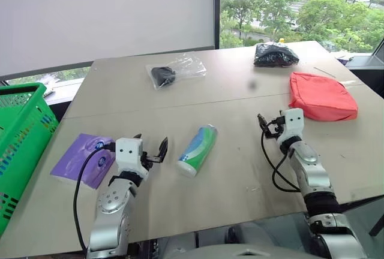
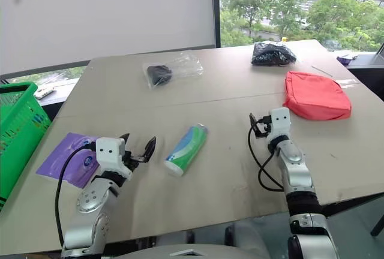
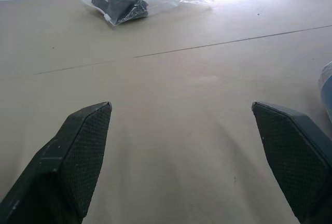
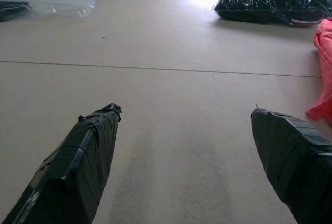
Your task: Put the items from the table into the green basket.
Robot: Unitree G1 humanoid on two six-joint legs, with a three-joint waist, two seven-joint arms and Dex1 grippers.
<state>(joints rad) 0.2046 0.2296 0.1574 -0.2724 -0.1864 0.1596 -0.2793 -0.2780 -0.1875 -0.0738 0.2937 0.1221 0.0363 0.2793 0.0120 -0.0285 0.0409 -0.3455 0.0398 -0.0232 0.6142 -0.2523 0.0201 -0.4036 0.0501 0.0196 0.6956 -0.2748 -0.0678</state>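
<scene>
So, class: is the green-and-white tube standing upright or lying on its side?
Lying on its side. The green-and-white tube rests lengthwise on the table, its white cap end nearest the robot.

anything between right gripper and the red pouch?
No: bare table between right gripper and red pouch, per left eye view.
</scene>
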